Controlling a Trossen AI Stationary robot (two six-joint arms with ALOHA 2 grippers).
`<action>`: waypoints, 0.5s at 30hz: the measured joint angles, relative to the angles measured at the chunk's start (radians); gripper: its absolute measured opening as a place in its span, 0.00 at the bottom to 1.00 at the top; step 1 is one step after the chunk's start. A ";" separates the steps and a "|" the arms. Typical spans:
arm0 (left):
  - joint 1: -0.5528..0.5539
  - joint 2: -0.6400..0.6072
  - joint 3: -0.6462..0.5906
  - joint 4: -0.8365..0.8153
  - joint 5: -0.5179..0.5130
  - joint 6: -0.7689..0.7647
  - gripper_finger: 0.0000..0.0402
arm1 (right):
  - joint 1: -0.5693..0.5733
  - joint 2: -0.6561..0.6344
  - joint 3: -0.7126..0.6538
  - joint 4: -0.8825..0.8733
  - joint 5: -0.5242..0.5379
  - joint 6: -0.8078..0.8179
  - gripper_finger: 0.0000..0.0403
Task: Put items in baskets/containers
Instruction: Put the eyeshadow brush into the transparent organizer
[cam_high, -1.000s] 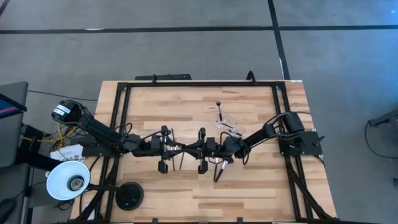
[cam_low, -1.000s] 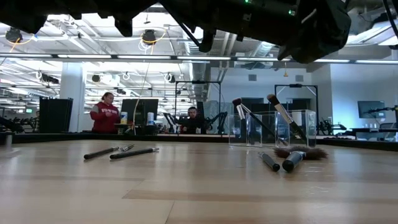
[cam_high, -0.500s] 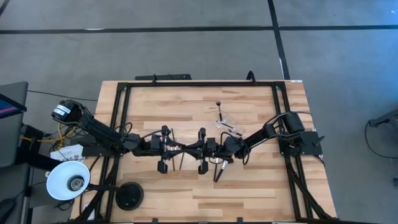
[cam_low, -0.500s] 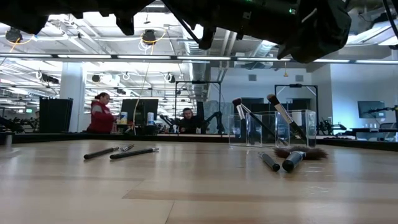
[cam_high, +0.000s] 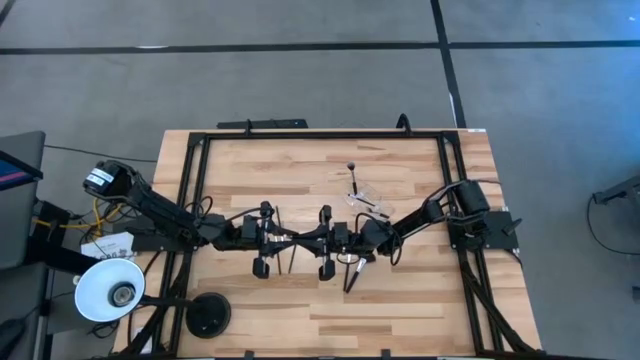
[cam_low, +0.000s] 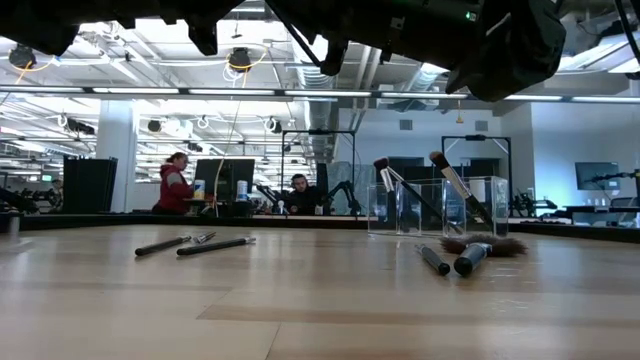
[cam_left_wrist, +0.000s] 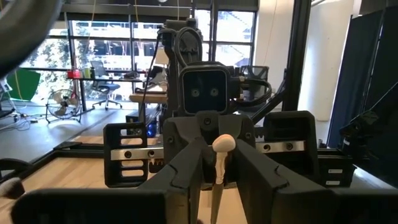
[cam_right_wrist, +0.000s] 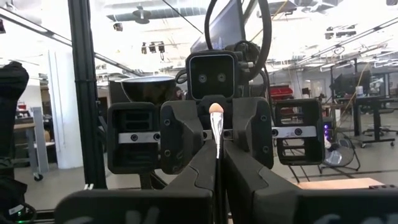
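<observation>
Both of your arms meet nose to nose over the middle of the light wooden slatted table (cam_high: 300, 310), raised above its surface.

Left gripper (cam_high: 283, 238): in the left wrist view its two dark fingers (cam_left_wrist: 186, 163) stand slightly apart, with a slim pale-tipped makeup brush (cam_left_wrist: 221, 149) upright between them. Whether the pads actually press the brush, you cannot tell from this view.

Right gripper (cam_high: 312, 240): in the right wrist view its dark fingers (cam_right_wrist: 202, 163) are drawn together on a thin silver-ferruled brush with a small peach bristle tip (cam_right_wrist: 216, 127), which stands upright in the pinch. Each wrist camera looks straight at the other arm's camera block, so the two grippers face each other closely. Whether both views show one and the same brush cannot be told.

The small clear, near-colourless cup (cam_high: 367, 200) sits on the far right-centre part of the table, near the right arm's forearm. Low view: the cup (cam_low: 436, 206) holds at least two brushes leaning at a tilt, heads up.

On the table:
- two dark-handled brushes with a wide fan-shaped head (cam_low: 470, 252) lying just in front of the cup;
- two slim dark brushes (cam_low: 196, 243) lying side by side, well apart from the cup.

A round white lamp shade (cam_high: 110, 290) sits off the table's near left corner.
</observation>
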 joint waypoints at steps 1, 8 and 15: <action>0.000 0.000 0.000 0.000 0.000 0.000 0.21 | 0.000 0.000 0.000 0.000 0.000 -0.001 0.02; -0.001 0.000 0.000 0.004 0.001 0.000 0.21 | 0.001 0.000 0.000 0.003 0.000 -0.002 0.02; -0.017 -0.002 0.002 0.023 0.007 0.007 0.21 | 0.008 0.001 -0.002 0.005 0.003 -0.025 0.02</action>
